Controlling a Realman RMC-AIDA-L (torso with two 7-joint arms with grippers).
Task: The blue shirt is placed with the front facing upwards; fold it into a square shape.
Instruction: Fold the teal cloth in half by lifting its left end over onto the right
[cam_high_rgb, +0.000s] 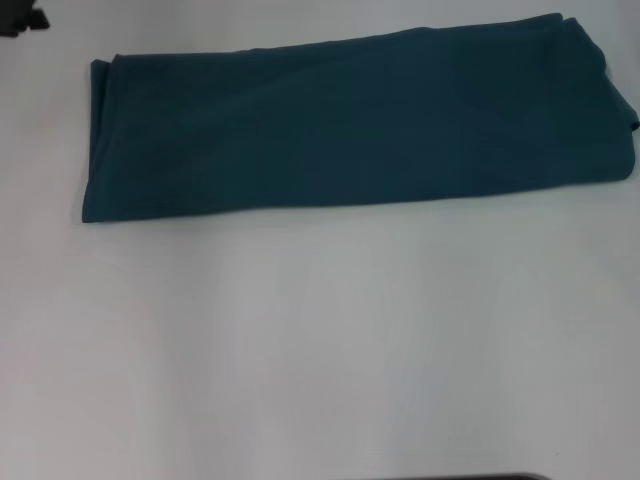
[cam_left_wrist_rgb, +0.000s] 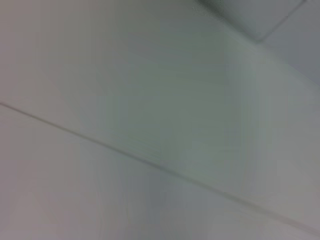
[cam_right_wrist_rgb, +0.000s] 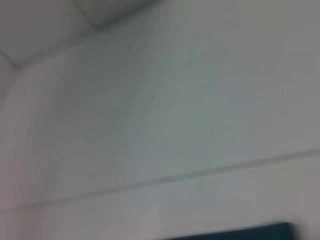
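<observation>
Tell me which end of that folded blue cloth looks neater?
The end of the blue shirt toward the robot's left: straight and stacked. The right end shows uneven layers sticking out.

Only a bit of the left pincer shows in the head view.

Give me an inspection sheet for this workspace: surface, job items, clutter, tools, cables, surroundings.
Surface: white table, bare in front of the shirt.
Job items: blue shirt lies folded into a long band across the far side; no lettering or collar showing.
Clutter: nothing seen.
Tools: left pincer partly in view at the far left corner.
Cables: nothing seen.
Surroundings: wrist views show pale surfaces with seams.
</observation>
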